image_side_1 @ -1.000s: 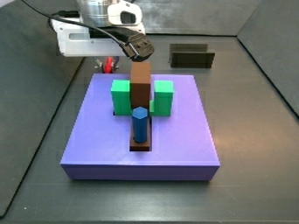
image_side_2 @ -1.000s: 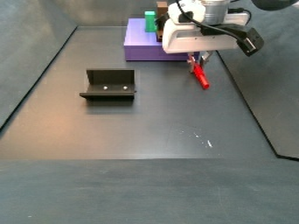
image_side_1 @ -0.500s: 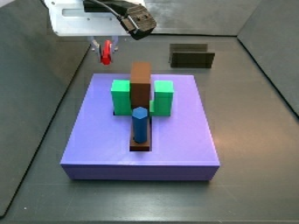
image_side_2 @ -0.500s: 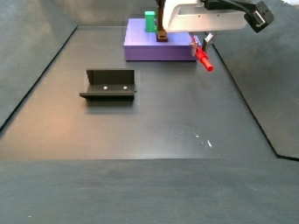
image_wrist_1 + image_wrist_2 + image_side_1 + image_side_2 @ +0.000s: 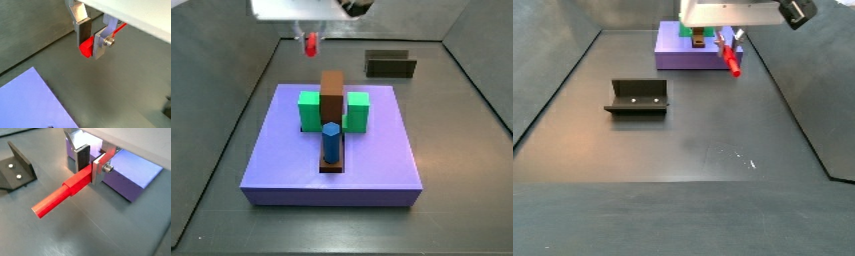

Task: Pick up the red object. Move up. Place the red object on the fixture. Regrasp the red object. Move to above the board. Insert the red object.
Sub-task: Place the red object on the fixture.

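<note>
Red peg work sits inside a bigger layout: the board [image 5: 331, 150] lies on the floor with the green blocks [image 5: 311, 110], a brown block [image 5: 333, 95] and a blue peg [image 5: 330, 142] on it. The fixture [image 5: 637, 97] stands on the floor, well apart from the board. High near the board's far end, the gripper [image 5: 93, 164] is clamped on the peg [image 5: 61, 193], held clear of the floor. Its long axis juts out sideways from the fingers [image 5: 102, 41], so I judge the coming move carries it across to the fixture.
</note>
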